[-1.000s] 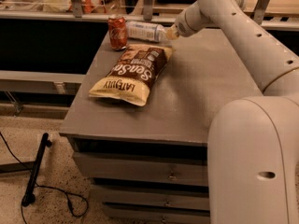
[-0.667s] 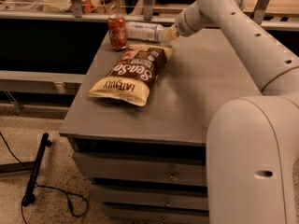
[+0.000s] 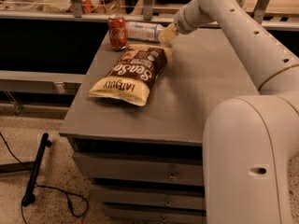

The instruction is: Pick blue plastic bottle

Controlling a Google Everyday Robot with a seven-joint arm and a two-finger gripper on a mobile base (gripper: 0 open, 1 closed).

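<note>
The blue plastic bottle [image 3: 141, 31] lies on its side at the far edge of the grey cabinet top [image 3: 201, 92]. It is clear, with a pale label. My gripper [image 3: 167, 34] is at the bottle's right end, touching or nearly touching it, with the white arm reaching in from the right. A red soda can [image 3: 117, 31] stands upright just left of the bottle.
A brown and cream chip bag [image 3: 132, 73] lies flat in front of the can and bottle, its top corner close under my gripper. The cabinet has drawers [image 3: 140, 169] below. A dark shelf and metal posts [image 3: 148, 1] stand behind. A black cable [image 3: 35, 171] lies on the floor at the left.
</note>
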